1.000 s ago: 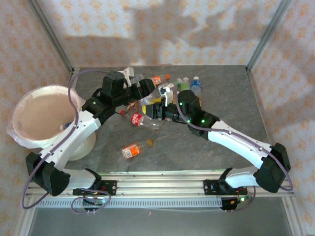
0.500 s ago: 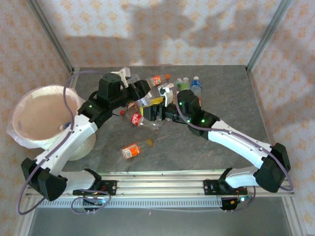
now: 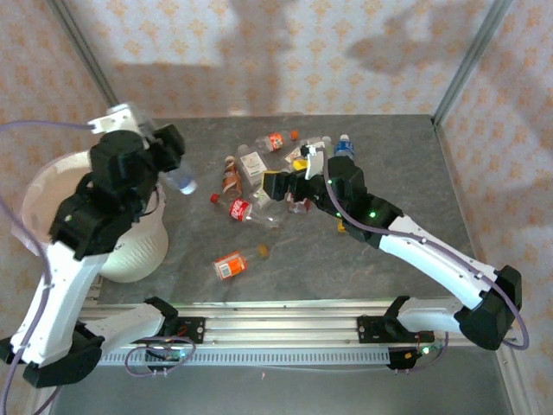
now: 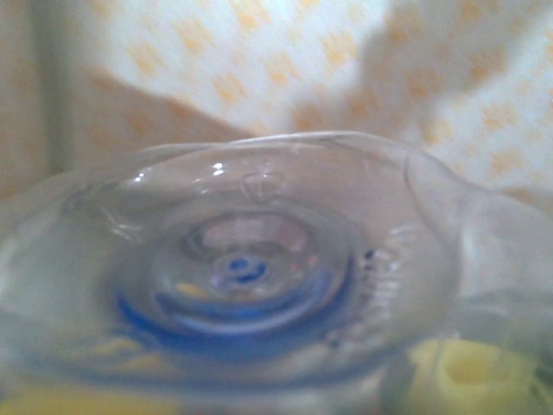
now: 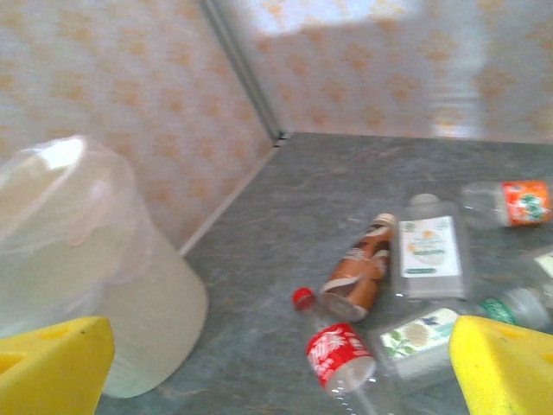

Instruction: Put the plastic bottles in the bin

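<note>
up close, the left gripper point(image 3: 170, 162) pinches a clear bottle point(image 4: 251, 277). its rounded base faces the wrist camera, with blue showing through it. a yellow pad point(image 4: 458, 373) sits against the lower right edge of the base, and patterned wall point(image 4: 259, 60) lies behind. from the top view, this held bottle is off the table, just right of the bin point(image 3: 43, 194) and near its rim. the left arm crosses over the bin's near side.

the right gripper point(image 5: 276, 367) has its yellow fingers point(image 5: 52, 363) spread wide with nothing between them. it hangs over the middle of the table point(image 3: 389, 173), above the cluster of loose bottles.

just ahead of those fingers lie a red-label bottle point(image 5: 337, 354) with a red cap and a floral-label bottle point(image 5: 415, 337), side by side. beyond them a brown bottle point(image 5: 359, 272) lies next to a flat white-label bottle point(image 5: 428, 246). farther back is an orange-label bottle point(image 5: 510, 203).

in the top view, another orange bottle point(image 3: 232, 264) lies alone nearer the arm bases, well apart from the cluster. a green-cap bottle point(image 3: 324, 147) and a blue-label bottle point(image 3: 344, 147) lie together toward the far edge.

the bin stands at the table's left side, its thin bag folded over the rim.
</note>
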`<state>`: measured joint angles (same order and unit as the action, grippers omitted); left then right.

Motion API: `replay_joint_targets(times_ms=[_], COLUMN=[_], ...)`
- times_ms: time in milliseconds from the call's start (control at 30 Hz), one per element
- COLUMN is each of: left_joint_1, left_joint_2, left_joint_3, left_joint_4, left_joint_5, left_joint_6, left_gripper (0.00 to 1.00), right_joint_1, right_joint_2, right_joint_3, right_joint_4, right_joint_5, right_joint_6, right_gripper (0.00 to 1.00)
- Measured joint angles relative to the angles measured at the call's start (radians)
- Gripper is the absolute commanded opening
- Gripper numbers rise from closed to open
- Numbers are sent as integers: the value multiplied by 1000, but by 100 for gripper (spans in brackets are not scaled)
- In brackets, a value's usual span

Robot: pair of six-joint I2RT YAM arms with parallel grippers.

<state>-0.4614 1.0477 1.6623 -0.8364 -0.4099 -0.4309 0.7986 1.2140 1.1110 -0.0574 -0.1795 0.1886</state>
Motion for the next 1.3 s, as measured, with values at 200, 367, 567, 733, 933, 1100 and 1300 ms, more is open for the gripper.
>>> replay_joint_targets(times_ms=[200, 367, 567, 733, 933, 1100, 1300], left_joint_1=[123, 310, 636, 917, 1107, 1132, 1132], left_joint_2=[-33, -65, -48, -16, 29, 76, 84], left_joint_3=[94, 56, -44, -152, -269, -333, -415], left_joint_4=[-158, -182, -186, -167, -85, -16, 58], left_joint_5=[-331, -346, -119, 195, 505, 638, 691], left_joint_6=[112, 155, 161, 124, 64, 20, -35], left_gripper=[60, 60, 58, 58, 58, 61, 65], right_joint_1=[-4, -6, -6, -6, -6, -6, -6], right_joint_2=[14, 29, 29, 29, 20, 14, 14], right_joint_3=[2, 19, 32, 32, 21, 12, 10], right_joint_4=[-56, -82, -93, -104, -100, -92, -87], right_joint_5=[83, 108, 117, 140, 158, 162, 160], right_joint_6=[0, 0, 0, 5, 20, 24, 27], right_gripper=[99, 99, 99, 99, 99, 99, 99])
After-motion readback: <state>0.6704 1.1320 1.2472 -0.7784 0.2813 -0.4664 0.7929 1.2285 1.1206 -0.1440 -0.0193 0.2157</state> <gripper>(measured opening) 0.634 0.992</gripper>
